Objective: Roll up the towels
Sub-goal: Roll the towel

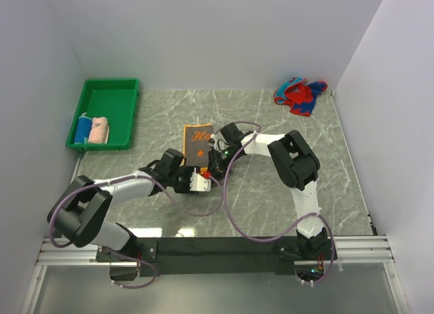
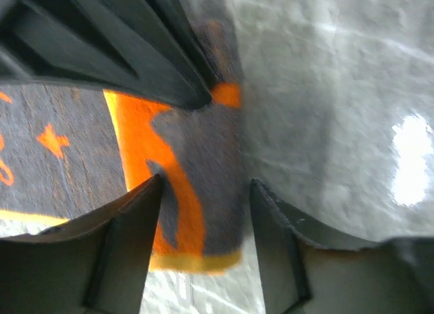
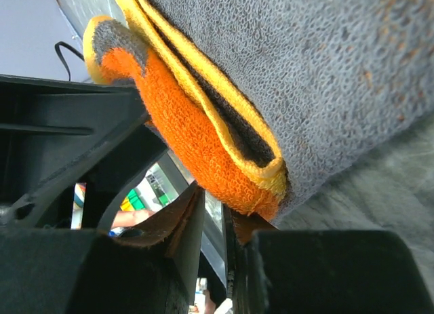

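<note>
orange-and-grey terry towel (image 1: 199, 141): middle of the marble table (image 1: 339, 165), near end folded over
left fingers (image 2: 129, 226): apart, straddling the folded end
right fingers (image 3: 183, 226): nearly together at the fold's edge; grip cannot be told
red-and-blue patterned towel (image 1: 300, 95): crumpled, far right corner
blue towel (image 1: 84, 129), pale pink towel (image 1: 100, 129): in green plastic tray (image 1: 108, 90)

At the bottom, the left gripper's (image 2: 207, 185) two dark fingers (image 2: 129, 239) stand apart. The orange towel's (image 2: 196, 144) folded end (grey and orange, yellow edge) sits between them, and grey table (image 2: 339, 90) fills the right side.
</note>
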`<state>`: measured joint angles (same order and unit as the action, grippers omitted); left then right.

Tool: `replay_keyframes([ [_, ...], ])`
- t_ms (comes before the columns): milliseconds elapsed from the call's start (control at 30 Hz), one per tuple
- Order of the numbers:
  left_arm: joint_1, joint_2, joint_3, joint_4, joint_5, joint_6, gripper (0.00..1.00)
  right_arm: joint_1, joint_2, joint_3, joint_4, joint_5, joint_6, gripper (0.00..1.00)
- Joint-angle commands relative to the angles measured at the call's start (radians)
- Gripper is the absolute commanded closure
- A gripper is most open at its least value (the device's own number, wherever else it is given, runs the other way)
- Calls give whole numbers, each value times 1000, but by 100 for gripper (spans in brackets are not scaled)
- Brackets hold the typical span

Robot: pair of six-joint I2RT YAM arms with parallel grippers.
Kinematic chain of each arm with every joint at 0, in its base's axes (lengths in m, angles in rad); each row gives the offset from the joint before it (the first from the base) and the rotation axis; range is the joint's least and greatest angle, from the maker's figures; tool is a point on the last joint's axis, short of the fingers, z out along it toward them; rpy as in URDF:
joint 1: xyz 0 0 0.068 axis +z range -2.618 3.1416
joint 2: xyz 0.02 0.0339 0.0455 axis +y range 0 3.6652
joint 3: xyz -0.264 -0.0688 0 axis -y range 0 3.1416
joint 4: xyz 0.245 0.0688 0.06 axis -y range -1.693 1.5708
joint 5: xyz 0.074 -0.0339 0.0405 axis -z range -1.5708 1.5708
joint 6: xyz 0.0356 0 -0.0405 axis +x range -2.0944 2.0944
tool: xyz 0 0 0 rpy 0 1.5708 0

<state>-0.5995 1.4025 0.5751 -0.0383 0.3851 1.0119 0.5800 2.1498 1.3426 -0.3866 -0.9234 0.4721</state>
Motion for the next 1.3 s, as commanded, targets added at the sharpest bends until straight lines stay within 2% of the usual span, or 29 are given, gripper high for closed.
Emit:
replay_keyframes([
  [0, -3, 65, 55, -52, -6, 14, 48, 12, 18, 29, -4, 20, -12, 76],
  [67, 1, 114, 118, -174, 7, -1, 61, 6, 1, 56, -29, 24, -45, 76],
  [100, 9, 128, 141, -217, 23, -12, 72, -6, -8, 72, -44, 43, -62, 76],
  [133, 24, 157, 164, -269, 68, -6, 76, -14, -21, 85, -76, 57, -97, 72],
  [167, 32, 174, 210, -358, 86, -10, 83, -29, -56, 111, -92, 72, -118, 69],
  [300, 85, 263, 324, -581, 213, -15, 95, -132, -136, 199, -201, 142, -246, 59],
  [333, 98, 304, 348, -621, 239, -13, 96, -178, -172, 205, -230, 193, -318, 55],
  [433, 139, 399, 448, -772, 323, -4, 98, -259, -232, 162, -224, 244, -383, 51],
  [567, 188, 518, 599, -899, 383, -21, 99, -402, -355, 155, -236, 338, -512, 49],
  [667, 219, 631, 710, -991, 411, -52, 99, -430, -514, 91, -175, 421, -616, 43],
  [767, 240, 745, 811, -1067, 417, -87, 99, -425, -673, 37, -156, 434, -723, 42],
  [900, 260, 865, 917, -1135, 431, -128, 97, -313, -764, 15, -348, 394, -884, 39],
  [933, 262, 901, 936, -1144, 434, -137, 97, -216, -778, -6, -380, 432, -909, 39],
  [1000, 267, 932, 979, -1160, 433, -166, 97, -111, -832, -118, -347, 498, -934, 39],
  [1033, 268, 955, 991, -1160, 431, -180, 97, -45, -850, -161, -272, 542, -938, 39],
  [1067, 268, 966, 1011, -1160, 432, -197, 97, 62, -870, -224, -238, 611, -952, 38],
  [1167, 270, 1015, 1059, -1201, 442, -231, 96, 243, -803, -226, -161, 717, -961, 39],
  [1267, 270, 1029, 1053, -1195, 436, -245, 95, 309, -696, -180, -94, 730, -937, 40],
])
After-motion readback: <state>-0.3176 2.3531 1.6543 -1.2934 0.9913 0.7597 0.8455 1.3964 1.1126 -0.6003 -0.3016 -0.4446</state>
